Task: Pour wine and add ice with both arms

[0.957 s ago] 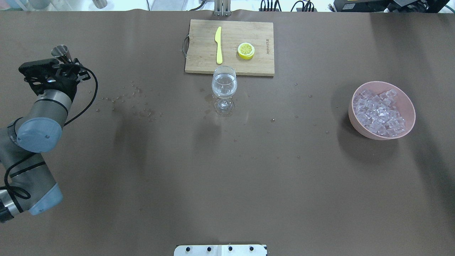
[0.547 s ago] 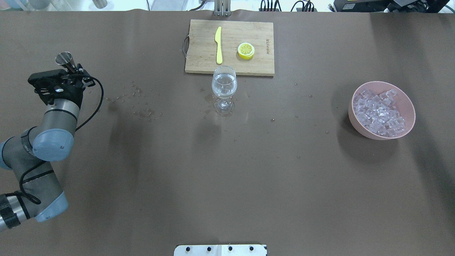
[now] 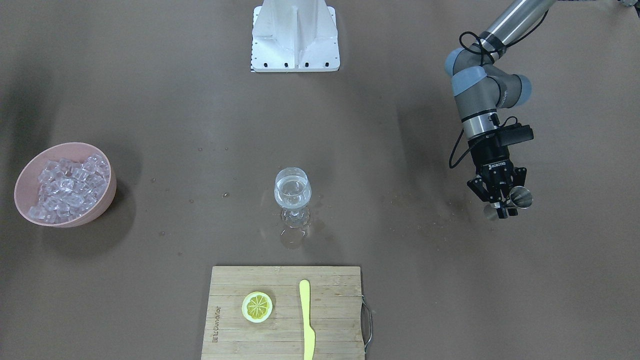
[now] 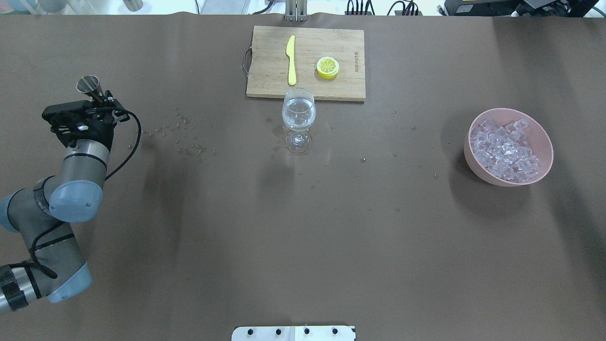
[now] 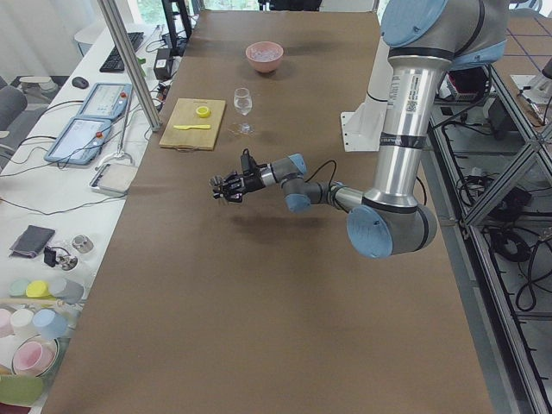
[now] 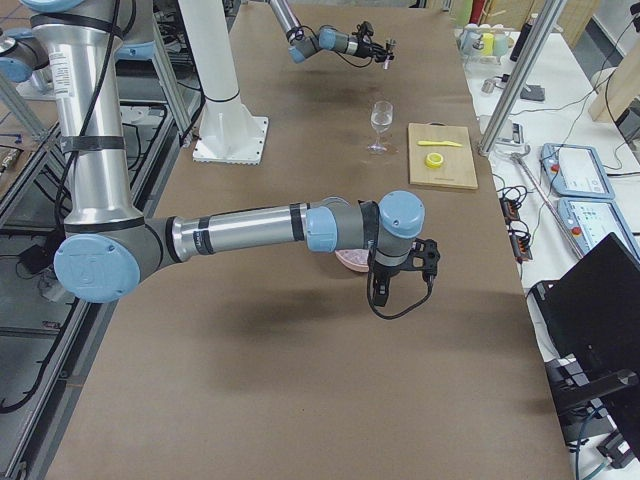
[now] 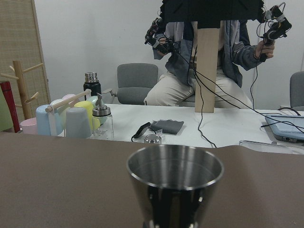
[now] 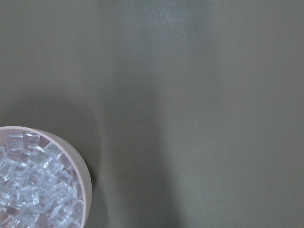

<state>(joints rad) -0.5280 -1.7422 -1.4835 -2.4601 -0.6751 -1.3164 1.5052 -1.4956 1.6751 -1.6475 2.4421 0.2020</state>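
My left gripper (image 4: 100,98) (image 3: 500,202) is shut on a small steel measuring cup (image 4: 88,84) (image 7: 175,184), held just above the table's left side with its mouth upward. A stemmed wine glass (image 4: 298,116) (image 3: 292,192) stands mid-table with clear wine (image 4: 298,121) in its bowl. At the right, a pink bowl (image 4: 544,142) (image 3: 22,182) is heaped with ice (image 4: 505,151) (image 8: 33,190). My right gripper (image 6: 381,291) hangs over that bowl and is open.
A wooden cutting board (image 4: 265,80) with a yellow knife (image 4: 291,59) and a lemon slice (image 4: 327,67) lies behind the glass. Droplets (image 4: 189,142) spot the brown cover between cup and glass. A white mount (image 3: 295,37) sits at the robot's edge. A seated person (image 7: 209,61) is beyond the table.
The left arm has carried the measuring cup a little to the right and back toward the robot. The glass, bowl and board have not moved.
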